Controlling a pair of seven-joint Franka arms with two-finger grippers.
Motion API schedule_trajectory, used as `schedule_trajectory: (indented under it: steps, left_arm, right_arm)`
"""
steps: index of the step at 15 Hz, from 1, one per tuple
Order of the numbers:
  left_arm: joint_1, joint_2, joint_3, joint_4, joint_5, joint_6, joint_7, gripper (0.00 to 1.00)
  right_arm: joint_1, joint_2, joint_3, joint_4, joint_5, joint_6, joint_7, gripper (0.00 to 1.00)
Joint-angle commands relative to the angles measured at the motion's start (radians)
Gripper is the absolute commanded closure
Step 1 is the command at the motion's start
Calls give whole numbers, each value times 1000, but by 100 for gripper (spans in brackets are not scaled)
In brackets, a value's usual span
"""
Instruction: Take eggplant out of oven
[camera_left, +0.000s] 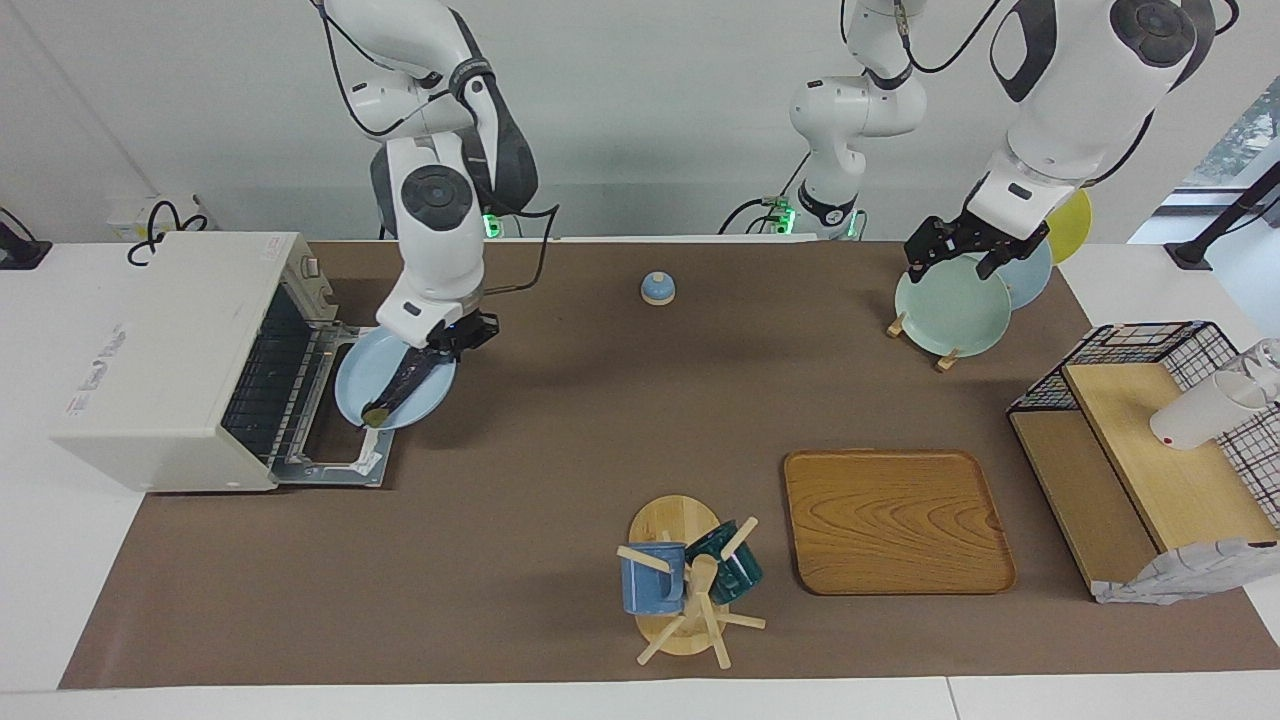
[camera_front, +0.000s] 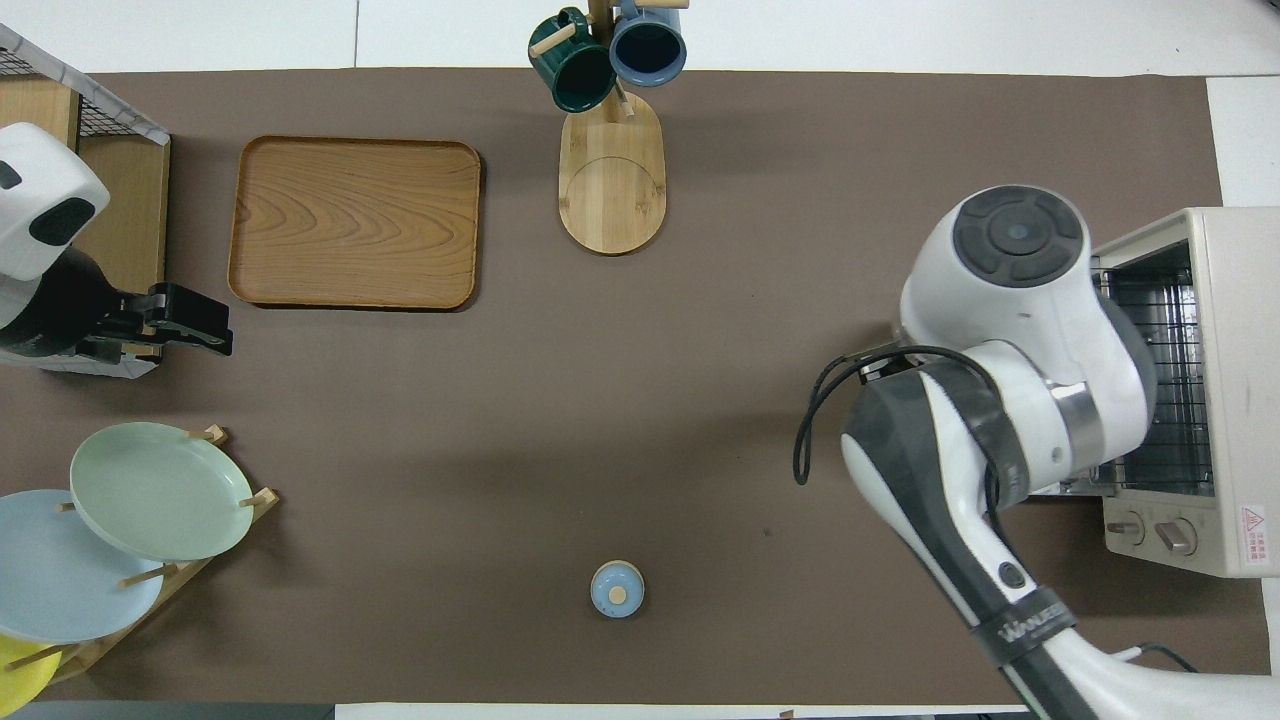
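The off-white oven stands at the right arm's end of the table, its door folded down flat; it also shows in the overhead view. The dark eggplant lies on a light blue plate in front of the oven, partly over the open door. My right gripper is down at the plate's rim, where the eggplant's end lies. In the overhead view the right arm hides plate and eggplant. My left gripper is open and empty, waiting high beside the shelf; it also shows in the overhead view.
A plate rack with a green plate stands near the left arm. A wire-and-wood shelf holds a white cup. A wooden tray, a mug tree and a small blue lidded pot stand mid-table.
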Motion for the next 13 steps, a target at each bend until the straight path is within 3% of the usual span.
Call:
schedule_trajectory:
  steps: [1, 6, 9, 11, 13]
  left_arm:
    - [7, -5, -2, 5, 16, -22, 5, 0]
    - [9, -3, -1, 7, 16, -13, 8, 0]
    - [9, -3, 2, 7, 16, -5, 10, 0]
    - [9, -3, 2, 9, 16, -1, 10, 0]
    - [9, -2, 2, 9, 16, 33, 7, 0]
  right_arm:
    - [90, 25, -3, 64, -9, -28, 93, 100]
    - [281, 167, 5, 285, 37, -120, 303, 100]
    - [379, 337, 23, 464, 67, -121, 356, 100]
    - [419, 435, 30, 541, 77, -73, 475, 100]
    - [422, 453, 59, 534, 87, 54, 489, 100]
